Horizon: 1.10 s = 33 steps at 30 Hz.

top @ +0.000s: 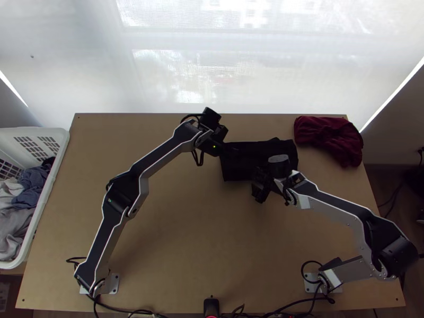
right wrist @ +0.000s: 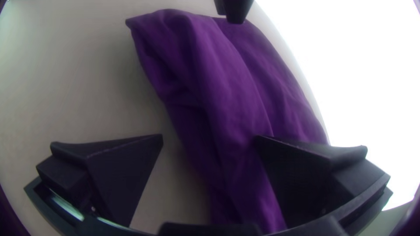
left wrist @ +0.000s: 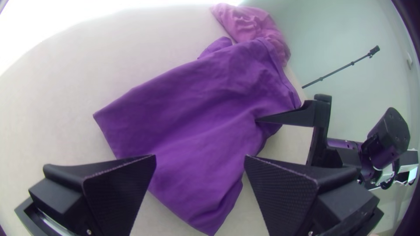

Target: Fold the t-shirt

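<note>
T-shirt [top: 236,167], lying toward the far edge of the wooden table [top: 185,228], already gathered into a rough rectangle, with creases and overlapping layers along its length. Long axis running side to side across the table, with one long edge facing the arm bases. Left gripper [left wrist: 200,156] spread wide with nothing pinched, near the short left end, so best placed for that end. Right gripper [right wrist: 210,138] also gaping, nearer the right half and astride the near long edge: one finger [right wrist: 122,170] over bare wood, the other [right wrist: 297,170] above cloth. Contact there impossible to tell. Probably well into folding, perhaps at regripping or tidying. Next, likely to call for closing on that near edge, square to the long axis, and catching all layers together; otherwise liable to peel up just the top one. Maroon cloth [top: 328,138] beside the right end, best left alone.
</note>
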Each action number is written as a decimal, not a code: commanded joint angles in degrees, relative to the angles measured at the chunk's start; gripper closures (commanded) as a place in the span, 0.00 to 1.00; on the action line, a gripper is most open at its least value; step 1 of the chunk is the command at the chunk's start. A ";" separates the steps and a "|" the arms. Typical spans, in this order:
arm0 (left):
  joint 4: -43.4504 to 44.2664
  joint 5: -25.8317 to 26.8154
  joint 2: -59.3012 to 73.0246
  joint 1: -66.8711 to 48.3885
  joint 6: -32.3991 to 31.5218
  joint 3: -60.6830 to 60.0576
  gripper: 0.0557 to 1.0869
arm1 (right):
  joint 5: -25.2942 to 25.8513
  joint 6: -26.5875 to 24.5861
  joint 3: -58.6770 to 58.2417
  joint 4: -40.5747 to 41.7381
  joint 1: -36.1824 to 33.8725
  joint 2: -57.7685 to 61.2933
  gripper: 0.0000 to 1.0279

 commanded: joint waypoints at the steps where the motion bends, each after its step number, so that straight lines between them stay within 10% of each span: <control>1: -0.20 0.00 0.07 -0.09 0.07 0.00 0.05 | 1.23 -2.36 -0.76 6.01 -0.76 4.58 0.04; 14: -0.28 0.00 0.07 -0.44 0.16 0.00 0.05 | 3.34 -2.54 5.31 10.58 -2.79 13.90 0.08; 22: -0.81 0.00 -0.29 -0.70 0.42 0.00 0.05 | 1.85 -0.61 9.96 3.11 -3.14 17.94 0.95; 33: -6.08 0.00 -7.05 0.26 2.62 -0.09 0.05 | 1.49 8.01 10.76 -0.32 -4.19 4.58 0.97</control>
